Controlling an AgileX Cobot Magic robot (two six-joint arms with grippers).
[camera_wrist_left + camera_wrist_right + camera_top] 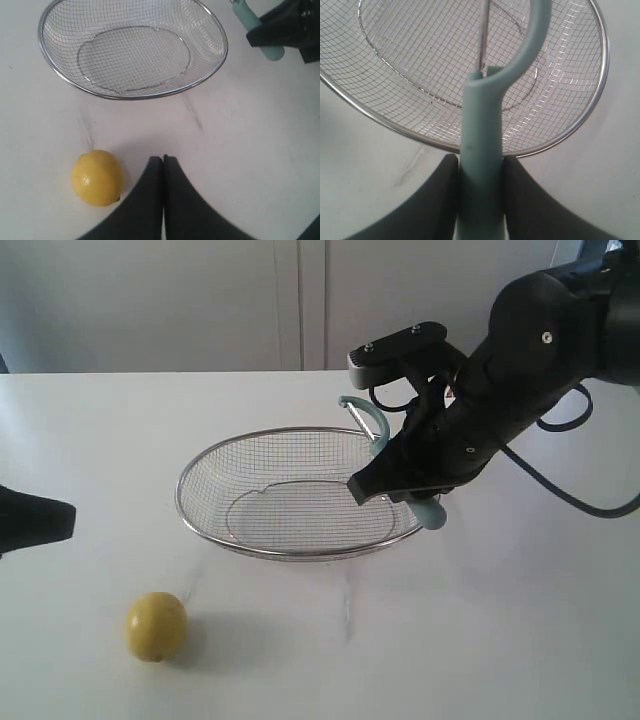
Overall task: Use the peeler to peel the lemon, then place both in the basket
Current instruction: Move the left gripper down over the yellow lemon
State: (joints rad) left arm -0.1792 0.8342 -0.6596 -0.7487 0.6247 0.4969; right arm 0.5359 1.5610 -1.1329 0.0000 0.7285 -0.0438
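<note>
The yellow lemon (pixel 156 626) lies on the white table near its front left, also seen in the left wrist view as the lemon (pixel 97 177). My left gripper (pixel 162 159) is shut and empty, hovering high over the table's left side. The silver wire basket (pixel 200 466) sits mid-table with nothing in it. My right gripper (pixel 481 162) is shut on the pale teal peeler (pixel 481 150) by its handle. It holds the peeler (pixel 378 425) above the basket's right rim (pixel 603 75), blade end over the mesh.
The white table (pixel 520 620) runs to a pale wall behind. A cable (pixel 570 495) loops from the right arm over the table's right side. The left arm's dark end (pixel 35 518) shows at the left edge.
</note>
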